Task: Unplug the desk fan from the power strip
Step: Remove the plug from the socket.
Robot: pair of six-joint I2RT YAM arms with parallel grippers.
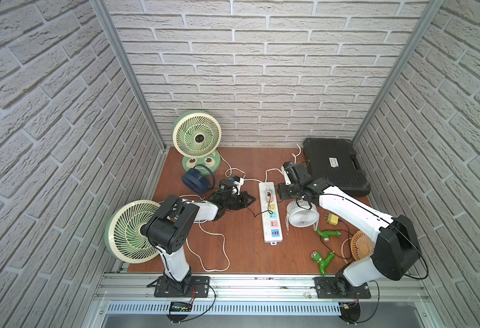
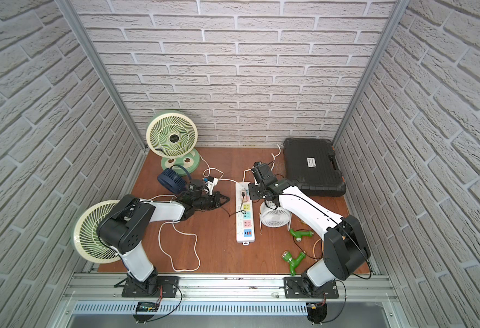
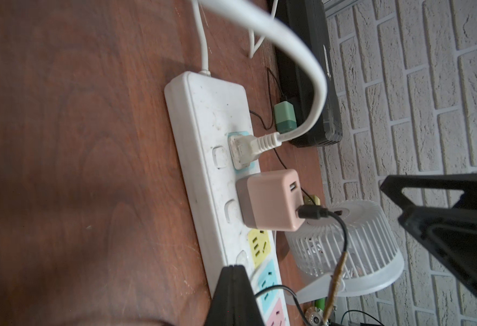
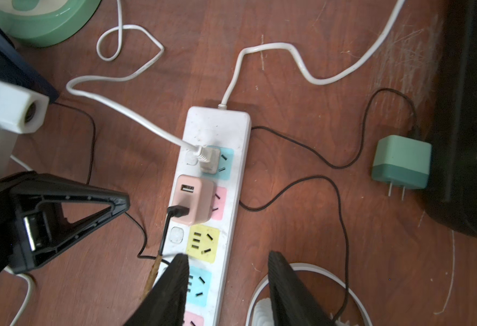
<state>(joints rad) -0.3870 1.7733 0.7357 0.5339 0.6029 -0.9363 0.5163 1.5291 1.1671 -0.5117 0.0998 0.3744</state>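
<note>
black case (image 1: pixel 336 166), teal charger (image 4: pixel 401 162)

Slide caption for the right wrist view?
Open right gripper above the power strip; white plug and pink adapter plugged in.

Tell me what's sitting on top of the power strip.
On the power strip: a white plug and a pink USB adapter with a black cable. They cover part of their sockets; their prongs are hidden.

The power strip (image 1: pixel 265 227) lies mid-table, a small fan (image 1: pixel 302 218) just right of it, a case (image 1: pixel 332 163) behind.
</note>
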